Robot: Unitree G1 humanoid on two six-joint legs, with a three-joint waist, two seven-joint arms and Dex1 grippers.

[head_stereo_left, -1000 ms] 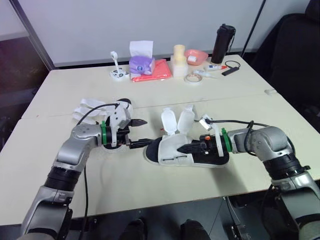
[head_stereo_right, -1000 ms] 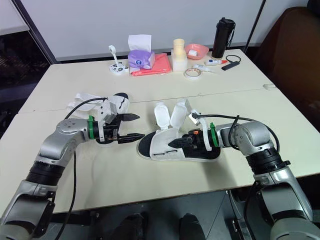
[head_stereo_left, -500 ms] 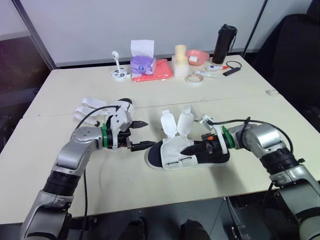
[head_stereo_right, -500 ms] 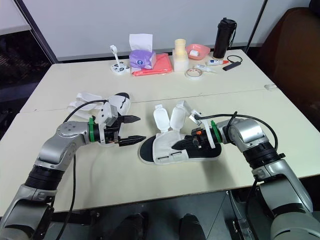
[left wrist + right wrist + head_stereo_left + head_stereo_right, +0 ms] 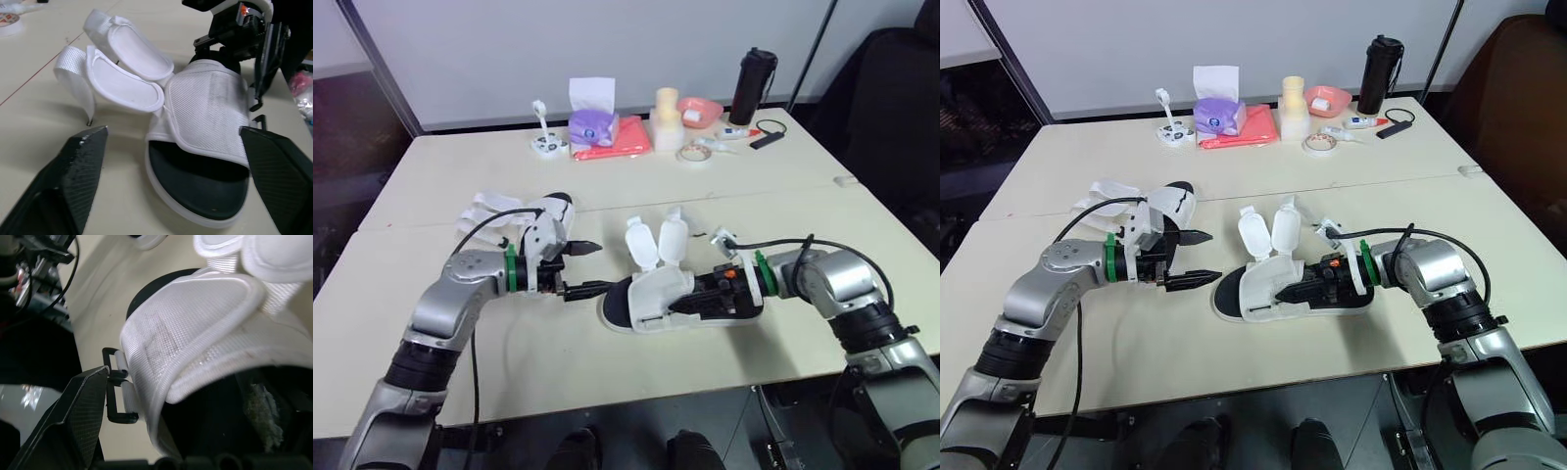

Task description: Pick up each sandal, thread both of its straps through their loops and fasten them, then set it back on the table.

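A sandal [image 5: 677,297] with a black sole and white straps lies flat at the table's middle, its two strap flaps [image 5: 656,238] standing up unfastened. My left gripper [image 5: 590,267] is open just left of the toe, its fingers [image 5: 78,161] on either side of the sandal's front without touching it. My right gripper [image 5: 1295,291] reaches in from the heel side and stands open, one finger [image 5: 73,421] beside the black strap loops [image 5: 117,399] at the wide front strap [image 5: 195,338]. The second sandal [image 5: 524,209] lies behind my left arm.
At the table's far edge stand a purple tissue box [image 5: 590,125], a red cloth [image 5: 622,137], a cream container [image 5: 665,117], a pink bowl [image 5: 698,110], a tape roll [image 5: 690,154] and a black bottle [image 5: 749,85]. The near table edge [image 5: 636,397] runs beneath both arms.
My right gripper, shut a second ago, now stands open at the sandal. The left gripper has drifted slightly nearer the toe, its fingers a little closer together.
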